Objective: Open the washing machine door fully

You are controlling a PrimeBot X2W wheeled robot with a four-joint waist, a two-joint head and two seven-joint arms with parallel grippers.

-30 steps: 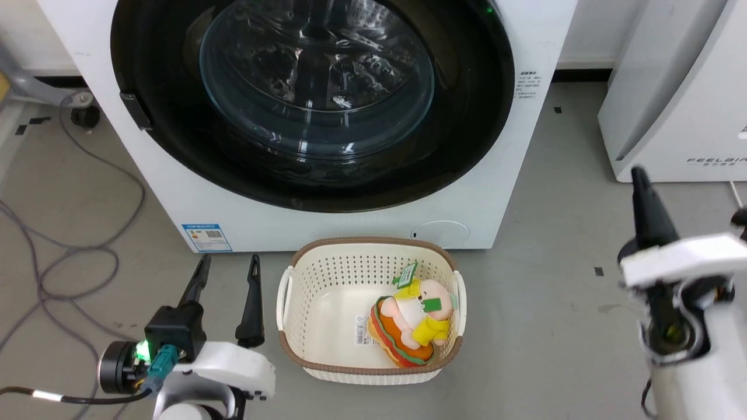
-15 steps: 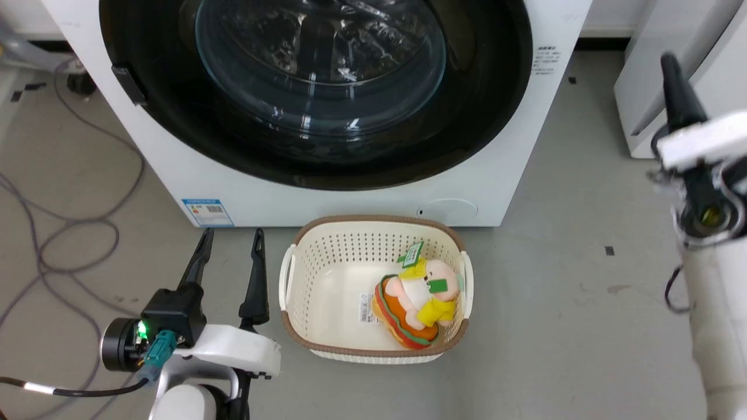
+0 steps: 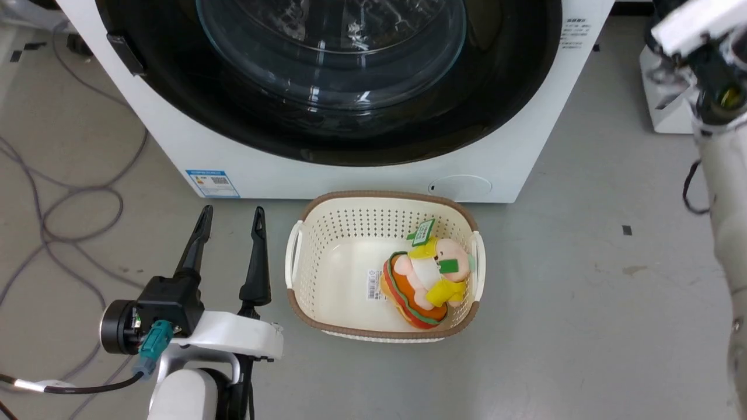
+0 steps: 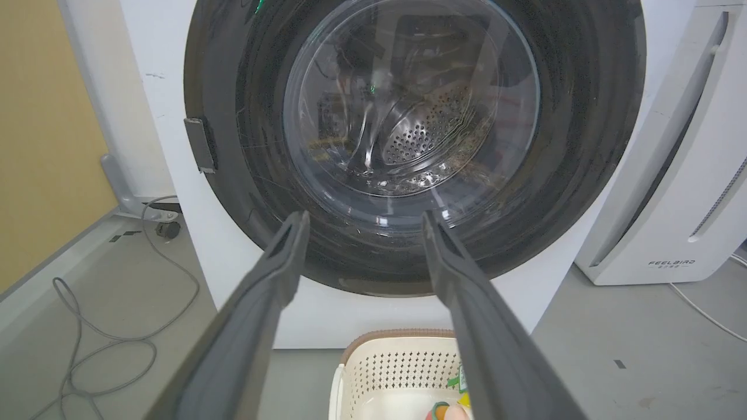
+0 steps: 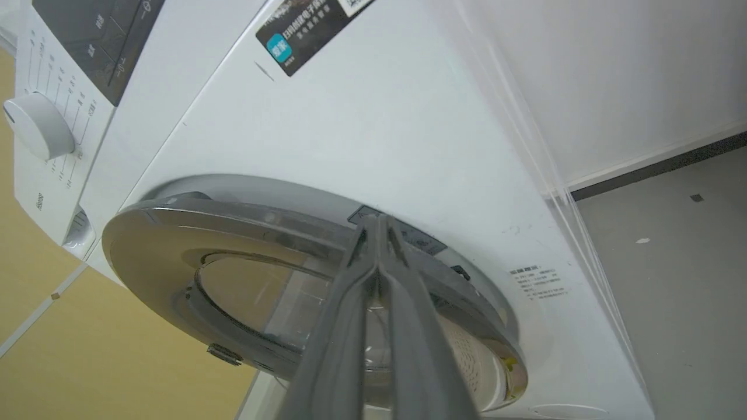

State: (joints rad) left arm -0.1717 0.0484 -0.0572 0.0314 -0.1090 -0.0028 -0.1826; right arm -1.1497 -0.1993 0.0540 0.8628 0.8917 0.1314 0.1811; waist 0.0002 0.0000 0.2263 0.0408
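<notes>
The washing machine door (image 3: 508,87) is a glossy black disc with a clear glass bowl (image 4: 408,105). It stands ajar on the white machine (image 3: 362,175). A small dark latch (image 4: 199,146) sits on its left rim. My left gripper (image 3: 231,211) is open and empty, held above the floor in front of the machine, with its fingers (image 4: 262,303) pointing at the door's lower half. My right gripper (image 5: 376,220) is shut on nothing, its tips at the door's (image 5: 152,245) rim on the right side. I cannot tell whether they touch it. The right wrist (image 3: 700,52) shows at the upper right.
A cream basket (image 3: 327,233) with a plush toy (image 3: 429,280) stands on the grey floor just before the machine, right of my left gripper. Grey cables (image 3: 58,198) loop on the floor at the left. A white appliance (image 4: 671,175) stands right of the machine.
The head camera has tilted, so the whole picture has shifted. My right arm has risen beside the machine and its fingers have left the top of the head view. The left gripper stays open.
</notes>
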